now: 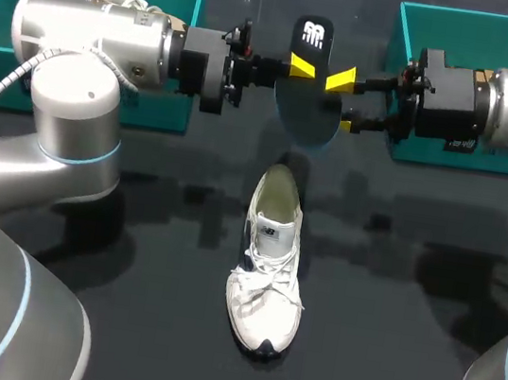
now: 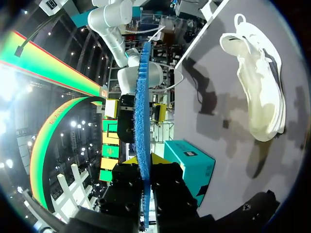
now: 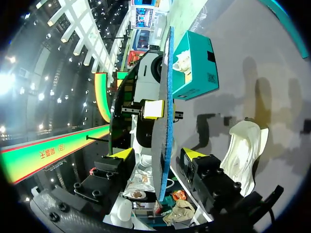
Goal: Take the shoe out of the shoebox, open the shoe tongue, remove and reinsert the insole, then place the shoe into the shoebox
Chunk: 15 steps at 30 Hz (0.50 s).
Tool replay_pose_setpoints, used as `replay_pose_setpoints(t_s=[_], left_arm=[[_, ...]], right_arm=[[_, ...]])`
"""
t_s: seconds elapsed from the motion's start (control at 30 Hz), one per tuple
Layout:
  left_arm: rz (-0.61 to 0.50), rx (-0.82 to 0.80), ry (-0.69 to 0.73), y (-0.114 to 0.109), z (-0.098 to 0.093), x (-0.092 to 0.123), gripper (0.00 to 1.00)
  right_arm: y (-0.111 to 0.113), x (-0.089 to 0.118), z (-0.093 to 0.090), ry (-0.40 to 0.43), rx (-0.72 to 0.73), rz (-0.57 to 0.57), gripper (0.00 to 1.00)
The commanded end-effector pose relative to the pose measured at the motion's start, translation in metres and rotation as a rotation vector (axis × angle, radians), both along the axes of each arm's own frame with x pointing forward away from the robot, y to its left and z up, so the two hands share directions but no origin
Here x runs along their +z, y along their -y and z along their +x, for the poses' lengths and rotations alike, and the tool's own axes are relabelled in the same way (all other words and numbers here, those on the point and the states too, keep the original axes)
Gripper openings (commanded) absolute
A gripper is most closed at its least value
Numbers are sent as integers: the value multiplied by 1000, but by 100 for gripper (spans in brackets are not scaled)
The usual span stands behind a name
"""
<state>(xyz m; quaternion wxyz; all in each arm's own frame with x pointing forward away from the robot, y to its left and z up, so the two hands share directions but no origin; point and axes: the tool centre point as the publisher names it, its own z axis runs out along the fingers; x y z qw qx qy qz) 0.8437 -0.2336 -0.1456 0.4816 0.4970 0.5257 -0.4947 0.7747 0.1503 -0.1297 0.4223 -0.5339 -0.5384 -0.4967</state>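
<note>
Insole [image 2: 142, 97] gripped by left pincer [image 2: 146, 161], between spread right pincer [image 3: 159, 154].

Bare table [image 1: 406, 327] either side of shoe [image 1: 267, 278]; far approach past heel blocked by raised insole [image 1: 307, 93] between left shoebox [image 1: 156, 110] and right shoebox [image 1: 470, 26].

Bright overhead light falls evenly; the glossy dark worktop [image 1: 150, 308] carries soft shadows and faint reflections beside the shoe [image 1: 268, 278].
</note>
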Motion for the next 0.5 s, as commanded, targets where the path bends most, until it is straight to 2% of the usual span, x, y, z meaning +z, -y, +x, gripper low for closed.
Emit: replay_pose_setpoints(t_s=[0.03,0.13,0.33,0.5], left_arm=[[2,-7,7,3,1,1,0],[4,-10,23,5,-1,1,0],[-7,-12,55,8,-4,3,0],[-13,-12,66,10,-5,3,0]], right_arm=[[-8,-3,12,-12,37,-2,58],[-12,-4,15,-21,52,0,49],[-14,-6,17,-56,62,0,46],[-17,-7,17,-66,69,6,37]])
